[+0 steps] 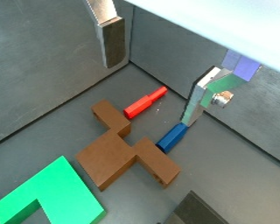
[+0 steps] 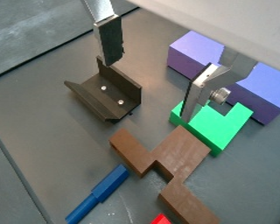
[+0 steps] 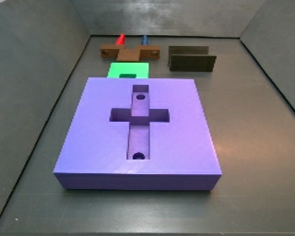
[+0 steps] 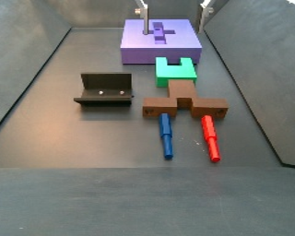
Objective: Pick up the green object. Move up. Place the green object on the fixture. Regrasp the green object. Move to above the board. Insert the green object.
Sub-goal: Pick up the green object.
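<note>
Wrist view: claw fingers wide apart, nothing between them; green object flat on the floor beside the brown cross block, which has a red peg and a blue peg beside it on the floor.

Wrist view: fixture on the floor; the board is partly behind one finger.

Side view: green object at upper centre, touching the board's far edge, fixture to its right.

Side view: claw at the top edge, above the board.
</note>
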